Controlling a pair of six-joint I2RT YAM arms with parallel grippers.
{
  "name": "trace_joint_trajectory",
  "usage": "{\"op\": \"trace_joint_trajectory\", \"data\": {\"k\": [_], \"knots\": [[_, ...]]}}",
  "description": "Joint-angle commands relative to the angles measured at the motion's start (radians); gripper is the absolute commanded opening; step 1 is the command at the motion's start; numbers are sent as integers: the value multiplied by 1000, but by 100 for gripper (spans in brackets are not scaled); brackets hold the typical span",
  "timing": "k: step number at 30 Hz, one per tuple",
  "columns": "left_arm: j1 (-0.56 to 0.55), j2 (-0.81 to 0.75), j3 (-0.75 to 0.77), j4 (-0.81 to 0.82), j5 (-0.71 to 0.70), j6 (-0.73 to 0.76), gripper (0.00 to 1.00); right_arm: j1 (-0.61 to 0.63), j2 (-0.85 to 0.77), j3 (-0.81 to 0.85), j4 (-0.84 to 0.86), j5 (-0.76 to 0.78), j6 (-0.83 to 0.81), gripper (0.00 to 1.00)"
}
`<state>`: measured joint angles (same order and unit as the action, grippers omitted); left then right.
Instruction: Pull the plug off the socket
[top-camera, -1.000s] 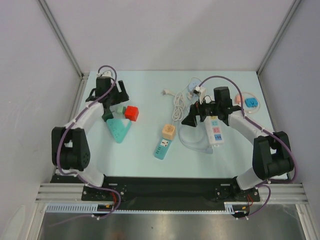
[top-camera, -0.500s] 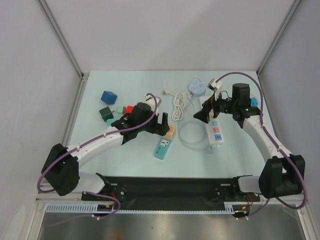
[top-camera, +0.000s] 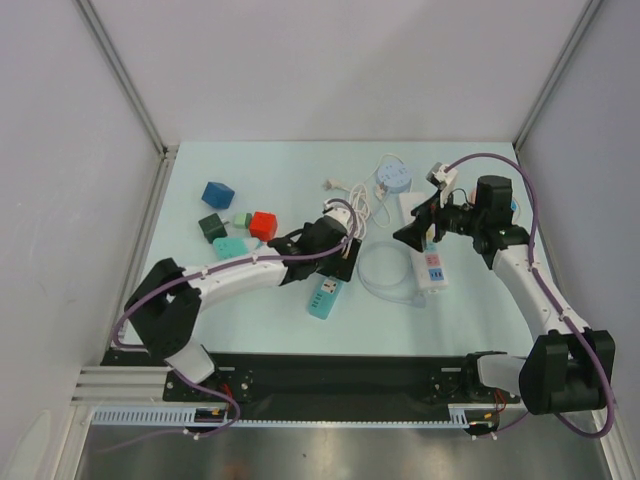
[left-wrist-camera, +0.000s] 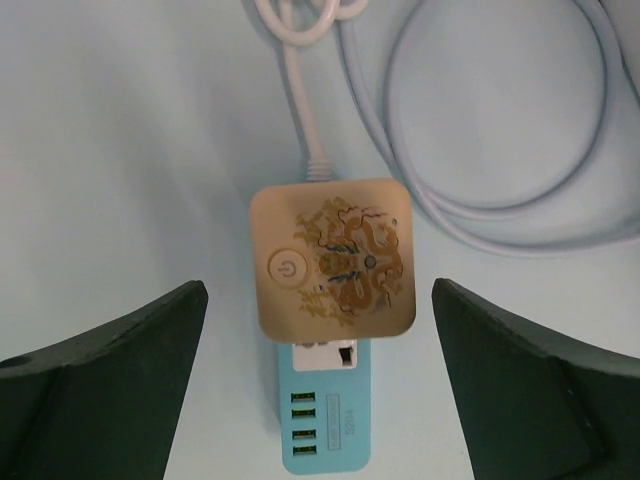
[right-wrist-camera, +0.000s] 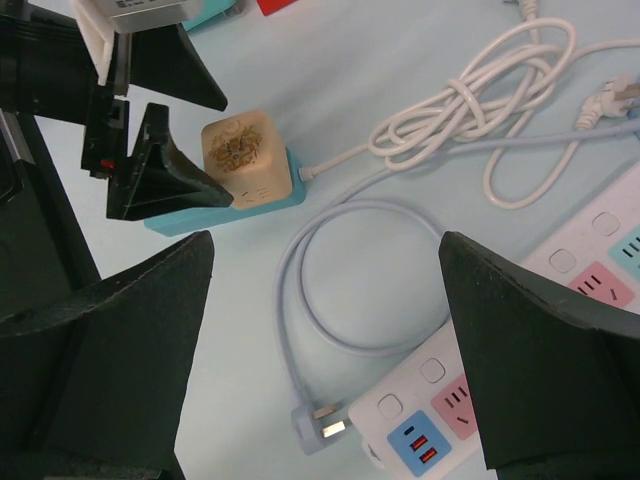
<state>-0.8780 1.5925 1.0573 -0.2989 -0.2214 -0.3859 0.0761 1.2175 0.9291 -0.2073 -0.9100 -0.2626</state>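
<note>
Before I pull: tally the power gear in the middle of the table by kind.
Power strips: 2, the teal strip and the white strip
Cords: 2, the white cord and the pale blue cord
Plugs seated in a strip: 1, the beige cube plug
Total: 5

Beige plug (left-wrist-camera: 333, 258) bears a gold dragon pattern; socket (left-wrist-camera: 322, 432) is turquoise.
</note>
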Motion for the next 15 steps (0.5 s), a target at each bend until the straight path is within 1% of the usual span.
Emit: {"op": "trace_joint_trajectory", "data": {"k": [1, 5, 6, 8, 11, 13, 14, 15], "knots": [[-12, 33, 76, -25, -79, -25, 100, -1, 1, -3, 39, -29, 3, 100], [-12, 73, 98, -20, -81, -27, 97, -1, 7, -4, 36, -26, -3, 100], [-13, 80, 102, -20, -79, -27, 92, -1, 8, -6, 36, -27, -4, 100], [-13, 103, 118, -20, -64, -25, 86, -1, 14, -4, 34, -29, -4, 100], [-19, 118, 122, -22, -45, -25, 75, -1, 20, -4, 34, -32, -6, 100], [-26, 123, 121, -20, -41, -25, 51, 1, 23, -4, 31, -33, -6, 100], [-29, 121, 121, -20, -47, -25, 42, 1, 28, -3, 31, -36, -6, 100], [-30, 118, 119, -16, -49, -27, 25, 2, 31, -3, 28, -36, -6, 100]]}}
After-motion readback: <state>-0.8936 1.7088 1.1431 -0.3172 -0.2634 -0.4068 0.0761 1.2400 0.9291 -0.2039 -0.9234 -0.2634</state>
